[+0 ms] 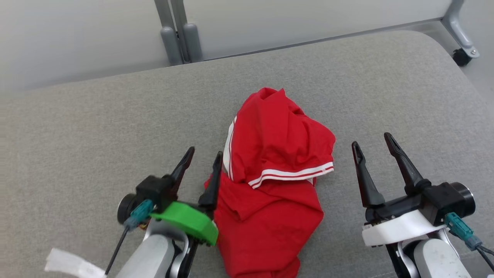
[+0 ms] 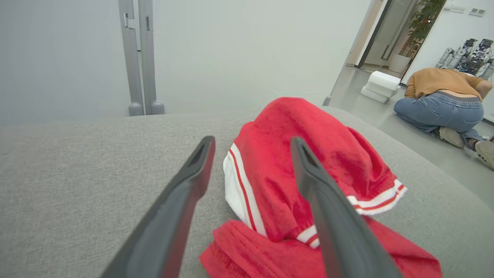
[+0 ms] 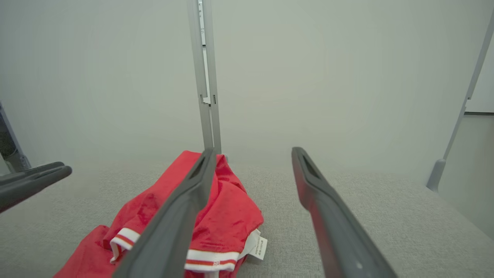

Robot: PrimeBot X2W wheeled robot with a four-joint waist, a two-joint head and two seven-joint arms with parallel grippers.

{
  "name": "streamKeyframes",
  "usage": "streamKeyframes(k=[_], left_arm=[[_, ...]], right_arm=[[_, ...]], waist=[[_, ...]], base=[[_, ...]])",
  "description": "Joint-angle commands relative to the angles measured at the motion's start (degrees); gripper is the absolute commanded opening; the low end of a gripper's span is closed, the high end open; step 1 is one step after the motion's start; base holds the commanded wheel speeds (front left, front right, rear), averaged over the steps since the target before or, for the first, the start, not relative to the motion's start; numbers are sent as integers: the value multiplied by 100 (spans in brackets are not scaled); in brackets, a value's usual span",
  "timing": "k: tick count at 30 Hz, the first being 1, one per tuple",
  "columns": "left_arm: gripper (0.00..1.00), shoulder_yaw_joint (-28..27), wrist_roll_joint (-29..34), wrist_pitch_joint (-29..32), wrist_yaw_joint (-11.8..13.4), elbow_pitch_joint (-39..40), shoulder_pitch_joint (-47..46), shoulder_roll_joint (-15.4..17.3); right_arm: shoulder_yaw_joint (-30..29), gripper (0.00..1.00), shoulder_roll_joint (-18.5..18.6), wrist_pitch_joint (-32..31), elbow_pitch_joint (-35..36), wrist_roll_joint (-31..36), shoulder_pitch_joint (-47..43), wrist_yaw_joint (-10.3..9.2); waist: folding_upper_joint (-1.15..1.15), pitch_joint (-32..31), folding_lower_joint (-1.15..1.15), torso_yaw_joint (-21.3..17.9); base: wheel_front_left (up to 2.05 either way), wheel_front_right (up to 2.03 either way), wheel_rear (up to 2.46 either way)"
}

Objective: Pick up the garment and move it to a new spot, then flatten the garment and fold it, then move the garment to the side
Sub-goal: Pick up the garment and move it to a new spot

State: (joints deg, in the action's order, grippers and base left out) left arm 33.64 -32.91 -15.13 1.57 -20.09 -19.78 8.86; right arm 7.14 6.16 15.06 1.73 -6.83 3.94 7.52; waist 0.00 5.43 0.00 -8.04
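The garment (image 1: pixel 274 170) is a red shirt with white stripes, lying in a crumpled heap on the grey cushion (image 1: pixel 96 127). My left gripper (image 1: pixel 203 153) is open at the heap's left edge, its right finger above the cloth and nothing between the fingers. In the left wrist view the garment (image 2: pixel 270 181) rises in front of and between the spread fingers (image 2: pixel 193 181). My right gripper (image 1: pixel 373 140) stands open to the right of the heap, apart from it. In the right wrist view the garment (image 3: pixel 227 216) lies left of that gripper (image 3: pixel 252 154), with a white label showing.
Grey metal frame posts (image 1: pixel 179 34) stand behind the cushion, and a caster leg (image 1: pixel 463 50) at the far right. A person (image 2: pixel 444 96) crouches on the floor beyond the cushion's right side, near white boxes (image 2: pixel 380 87). A white scrap (image 1: pixel 69 264) lies at the lower left.
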Motion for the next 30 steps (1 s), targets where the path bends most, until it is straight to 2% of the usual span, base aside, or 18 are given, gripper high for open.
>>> streamKeyframes(k=[1, 7, 10, 12, 15, 17, 21, 27, 28, 29, 30], left_arm=[[100, -193, 164, 1, 78, 226, 308, 47], [100, -880, 685, -2, 184, 700, 1426, -64], [100, -1011, 737, -2, 56, 647, 1798, -247], [100, -916, 702, -1, -149, 461, 1946, -324], [100, -627, 437, 141, -530, 98, 1888, -449], [100, -523, 75, 420, -646, -74, 1757, -513], [100, -318, -409, 1081, -736, -331, 1581, -558], [100, 24, -1137, 1766, -845, -536, 1437, -587], [65, 88, -1162, 1820, -855, -578, 1407, -589], [0, 132, -1169, 1853, -853, -631, 1363, -585], [0, 182, -1182, 1862, -858, -670, 1340, -585]], right_arm=[[-12, 100, 55, 18, -17, 54, -106, -6], [-218, 100, 109, 18, -168, 113, -300, -6], [-326, 100, 86, 18, -288, 139, -365, -6], [-351, 100, 67, 18, -350, 147, -381, -6], [-340, 100, 61, 18, -411, 151, -340, -6], [-301, 100, 57, 18, -425, 152, -281, -6], [-234, 100, 44, 18, -431, 127, -196, -6], [-248, 100, -1, 18, -460, 86, -144, -6], [-256, 100, -8, 18, -465, 82, -156, -6], [-258, 100, -19, 18, -475, 76, -168, -6], [-255, 100, -27, 18, -480, 76, -169, -6]], waist=[[0, -209, 0, 280], [0, -369, 0, 592], [0, -402, 0, 673], [0, -397, 0, 699], [0, -371, 0, 699], [0, -332, 0, 664], [0, -226, 0, 528], [0, -81, 0, 361], [0, -73, 0, 353], [0, -63, 0, 341], [0, -57, 0, 334]], base=[[0, 0, 0], [0, 0, 0], [0, 0, 0], [0, 0, 0], [0, 0, 0], [0, 0, 0], [0, 0, 0], [0, 0, 0], [0, 0, 0], [0, 0, 0], [0, 0, 0]])
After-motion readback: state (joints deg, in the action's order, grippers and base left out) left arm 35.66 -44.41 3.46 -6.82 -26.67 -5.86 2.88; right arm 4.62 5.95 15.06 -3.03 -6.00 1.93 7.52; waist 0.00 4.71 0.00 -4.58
